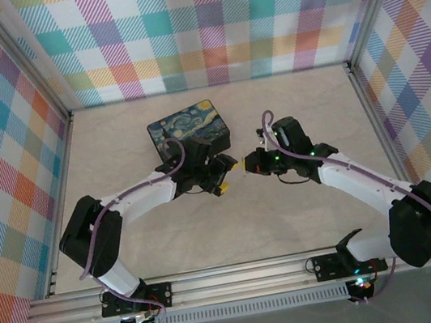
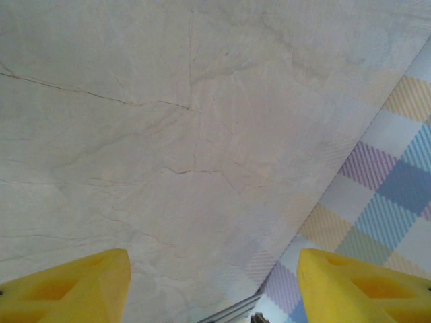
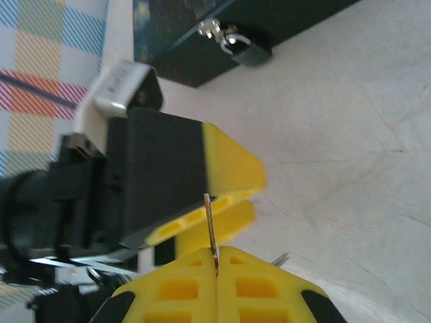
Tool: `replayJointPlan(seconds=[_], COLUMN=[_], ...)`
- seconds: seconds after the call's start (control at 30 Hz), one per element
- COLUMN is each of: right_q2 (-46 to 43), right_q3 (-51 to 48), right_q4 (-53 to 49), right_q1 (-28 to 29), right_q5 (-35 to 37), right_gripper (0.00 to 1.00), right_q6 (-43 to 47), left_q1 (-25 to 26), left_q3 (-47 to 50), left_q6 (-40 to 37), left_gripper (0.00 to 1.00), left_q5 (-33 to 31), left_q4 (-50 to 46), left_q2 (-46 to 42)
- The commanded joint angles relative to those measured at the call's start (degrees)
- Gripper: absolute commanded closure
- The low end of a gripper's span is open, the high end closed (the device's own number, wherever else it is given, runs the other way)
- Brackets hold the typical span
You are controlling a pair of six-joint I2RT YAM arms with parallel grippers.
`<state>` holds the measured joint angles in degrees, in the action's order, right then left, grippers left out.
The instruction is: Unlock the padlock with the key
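The pale marbled tabletop (image 1: 290,117) carries the black box (image 1: 189,133) with the painted lid. Just off the box's near right corner the two arms face each other, the left gripper (image 2: 212,269) with its yellow fingers spread wide apart and the right gripper (image 3: 217,254) pressed together on the key (image 3: 210,225). The padlock (image 3: 246,48) hangs from a latch on the box's side wall, apart from the key.
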<state>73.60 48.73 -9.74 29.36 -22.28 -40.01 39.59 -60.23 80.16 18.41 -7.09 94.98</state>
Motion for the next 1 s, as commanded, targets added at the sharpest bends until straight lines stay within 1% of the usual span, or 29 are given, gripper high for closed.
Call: replayJointPlan(seconds=[0.0, 0.1, 0.17, 0.3, 0.33, 0.4, 0.47, 0.5, 0.63, 0.67, 0.7, 0.77, 0.83, 0.97], right_q2=[-0.98, -0.53, 0.0, 0.27, 0.23, 0.31, -0.14, -0.38, -0.76, -0.74, -0.67, -0.65, -0.57, -0.47], right_q3=[-2.3, -2.11, -2.32, -3.5, -3.92, -4.04, -3.42, -3.18, -1.9, -1.95, -2.14, -3.17, -2.85, -0.4], right_q4=[9.28, 9.8, 10.74, 12.6, 13.34, 13.79, 11.79, 10.67, 3.17, 2.08, 1.88, 3.93, 2.39, -6.86], right_q1=[1.23, 2.58, 2.63, 2.62, 2.63, 2.63, 2.39, 2.08, -0.56, -1.77, -3.01, -5.09, -5.55, -5.63], right_q5=[1.88, 4.35, 4.79, 5.58, 5.61, 4.71, 3.52, 1.73, -7.23, -10.32, -14.03, -25.32, -32.05, -37.18], right_gripper=[0.96, 0.96, 0.96, 0.96, 0.96, 0.96, 0.95, 0.95, 0.95, 0.95, 0.95, 0.92, 0.91, 0.91], right_q6=[-9.87, -11.37, -12.72, -15.4, -15.92, -15.44, -12.22, -9.18, 4.07, 6.63, 8.43, 12.66, 18.18, 29.4], left_q1=[-0.41, -0.39, -0.39, -0.42, -0.39, -0.61, -1.26, -1.74, -4.35, -4.96, -5.39, -6.0, -5.95, -5.97], left_q3=[-1.97, -2.93, -3.16, -2.99, -2.76, -2.29, -2.25, -2.24, -3.93, -3.93, -3.79, -2.81, -3.82, -7.25], left_q6=[6.77, 8.82, 10.37, 12.21, 13.86, 14.3, 13.06, 10.65, -0.8, -3.67, -5.53, -9.05, -13.35, -24.53], left_gripper=[0.33, 0.33, 0.33, 0.38, 0.39, 0.42, 0.42, 0.42, 0.4, 0.4, 0.4, 0.4, 0.41, 0.41], left_q5=[1.34, 2.26, 2.91, 2.94, 3.01, 3.07, 2.54, 1.97, -1.6, -1.93, -1.66, 1.0, 1.46, 1.96], left_q4=[2.76, 3.76, 4.87, 5.72, 6.19, 7.08, 5.32, 4.04, -6.86, -8.11, -8.35, -6.57, -8.16, -13.54], left_q2=[1.13, 2.22, 2.83, 3.28, 3.36, 3.25, 2.41, 1.64, -1.96, -2.79, -3.23, -3.98, -4.51, -5.77])
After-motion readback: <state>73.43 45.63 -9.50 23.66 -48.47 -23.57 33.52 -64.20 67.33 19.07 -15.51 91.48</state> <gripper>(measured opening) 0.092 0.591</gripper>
